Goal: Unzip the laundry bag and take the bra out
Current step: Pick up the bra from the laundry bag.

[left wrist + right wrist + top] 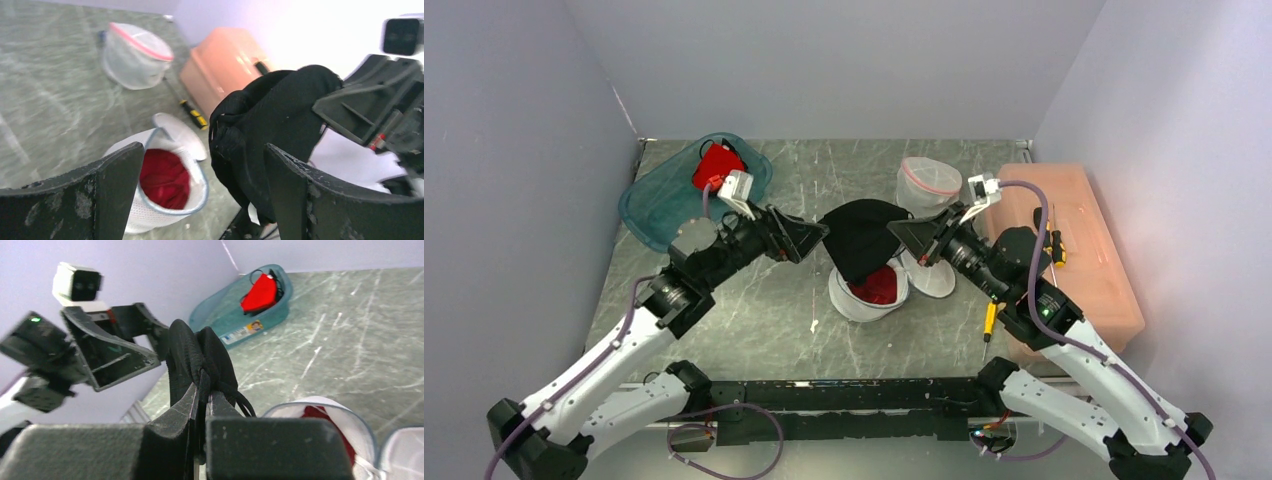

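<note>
- Right gripper (pixel 202 390): fingers together, clamped on the black bra (pixel 864 235).
- Left gripper (pixel 202 155): jaws wide apart, just beside the bra, holding nothing.
- Bra: bunched, padded, hanging above the table (pixel 754 300) over the laundry bag (pixel 837 297).
- Bag: white mesh, open, red fabric (pixel 165 177) inside.
- Teal tub (pixel 220 322): sticker present, writing unreadable.

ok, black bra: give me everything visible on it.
The black bra is soft, dark fabric, bunched and folded, with a thin strap looping out. It hangs above the open white mesh bag. The right hand is shut on its bunched edge. The left hand stands open beside it, not gripping.
</note>
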You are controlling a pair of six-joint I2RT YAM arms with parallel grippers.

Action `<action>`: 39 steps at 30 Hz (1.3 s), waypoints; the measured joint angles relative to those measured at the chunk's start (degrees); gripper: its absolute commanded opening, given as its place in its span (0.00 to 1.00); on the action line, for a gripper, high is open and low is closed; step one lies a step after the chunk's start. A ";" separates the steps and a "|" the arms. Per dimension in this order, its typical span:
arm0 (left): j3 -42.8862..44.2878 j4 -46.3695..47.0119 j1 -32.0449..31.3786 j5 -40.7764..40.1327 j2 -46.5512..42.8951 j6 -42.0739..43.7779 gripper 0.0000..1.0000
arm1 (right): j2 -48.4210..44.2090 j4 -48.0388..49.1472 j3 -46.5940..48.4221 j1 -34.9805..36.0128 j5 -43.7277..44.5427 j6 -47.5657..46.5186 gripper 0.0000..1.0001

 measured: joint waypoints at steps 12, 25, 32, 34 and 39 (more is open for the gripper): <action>-8.39 33.24 10.49 28.15 6.05 -19.45 0.94 | 3.96 11.19 0.90 -8.22 -18.05 14.14 0.00; -9.84 44.02 10.29 33.86 12.96 -26.47 0.68 | 6.73 23.45 -7.87 -8.94 -17.88 20.52 0.00; -9.81 42.95 8.22 33.73 14.60 -25.75 0.27 | 7.45 26.23 -9.05 -8.94 -16.09 20.92 0.00; -9.79 42.36 8.07 33.35 15.21 -25.46 0.10 | 7.50 26.43 -9.22 -8.94 -15.98 20.87 0.00; -9.22 38.16 7.78 31.93 15.52 -23.34 0.03 | 7.82 24.98 -9.22 -8.94 -16.00 19.47 0.62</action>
